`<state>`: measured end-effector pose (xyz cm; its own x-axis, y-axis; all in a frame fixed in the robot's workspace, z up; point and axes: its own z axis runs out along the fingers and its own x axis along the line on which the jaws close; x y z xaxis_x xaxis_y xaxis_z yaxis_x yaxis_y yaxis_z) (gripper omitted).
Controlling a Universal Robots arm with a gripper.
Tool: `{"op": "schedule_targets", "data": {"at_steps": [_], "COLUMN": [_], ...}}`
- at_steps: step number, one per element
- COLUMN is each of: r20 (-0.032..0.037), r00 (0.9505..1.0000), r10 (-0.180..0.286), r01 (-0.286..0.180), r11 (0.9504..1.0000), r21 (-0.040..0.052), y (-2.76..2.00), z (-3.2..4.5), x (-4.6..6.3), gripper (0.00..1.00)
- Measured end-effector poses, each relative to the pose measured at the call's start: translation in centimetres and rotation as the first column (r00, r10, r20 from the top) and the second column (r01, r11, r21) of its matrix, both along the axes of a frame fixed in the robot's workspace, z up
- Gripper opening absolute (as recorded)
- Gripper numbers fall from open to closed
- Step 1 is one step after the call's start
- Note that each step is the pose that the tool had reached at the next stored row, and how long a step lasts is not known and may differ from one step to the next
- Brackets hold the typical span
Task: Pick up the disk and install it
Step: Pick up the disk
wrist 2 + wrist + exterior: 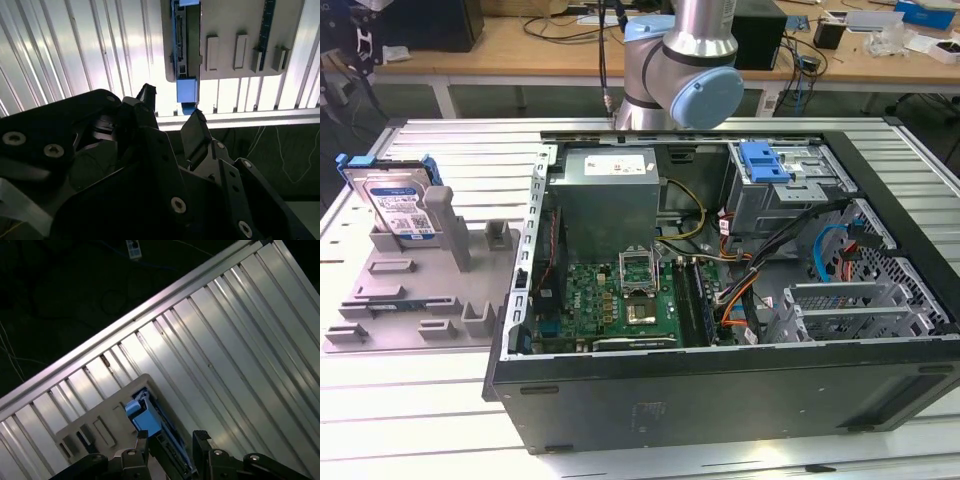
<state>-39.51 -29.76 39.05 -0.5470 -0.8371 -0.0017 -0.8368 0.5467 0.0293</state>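
Student: At the table's [450,140] far corner, on the exterior view's left, what is shown?

Tutor: The disk [395,205]. It stands on edge, tilted, in the end slot of the grey slotted fixture [420,300], with its blue carrier frame [360,165] uppermost. The gripper [171,102], seen in both wrist views, hangs clear of the disk. Its jaws are spread and nothing is between them. In the first wrist view the gap lines up roughly with the disk's thin edge.

Student: What could go wrong from here?

Tutor: Three faults seem likely.
- **Missed straddle:** The edge is narrow, so a small offset would land a fingertip on top of the frame instead of straddling it.
- **Weak hold:** The frame is plastic and probably flexes. A pinch on it alone might let the drive twist or unclip.
- **Fouled finger:** The grey post [445,215] stands just beside the disk and could foul one finger.

Farther out, the open computer case [720,380] holds a drive cage [780,190] with cables [760,250] close beneath it. These cables might snag a carried disk.

Student: And the surface and the room?

Tutor: The table is ribbed aluminium and bright with glare, which may mask the disk's outline. The fixture's disk end lies near the table's edge. Beyond that edge is a dark floor with loose wires [280,155]. Wooden workbenches [520,40] carrying clutter stand behind the arm [680,60].
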Motion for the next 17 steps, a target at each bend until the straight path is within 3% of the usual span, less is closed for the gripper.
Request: {"op": "schedule_targets", "data": {"at_steps": [3, 8, 13, 14, 17], "r20": [-0.0002, -0.0006, -0.0053, -0.0067, -0.0073], "r00": [1.0, 0.9939, 0.9812, 0.9773, 0.9657], "r10": [0.004, 0.111, 0.193, 0.212, 0.26], "r01": [-0.004, -0.111, -0.193, -0.212, -0.26], "r11": [1.0, 0.9938, 0.9805, 0.9763, 0.9641], "r21": [-0.0007, -0.0077, -0.0374, -0.0447, -0.0551], "y": [0.0, 0.01, 0.0, 0.0, 0.0], "z": [0.0, -0.04, -0.12, -0.15, -0.19], "x": [0.0, 0.0, 0.0, 0.0, 0.0], "gripper": [0.48, 0.48, 0.48, 0.48, 0.48]}}
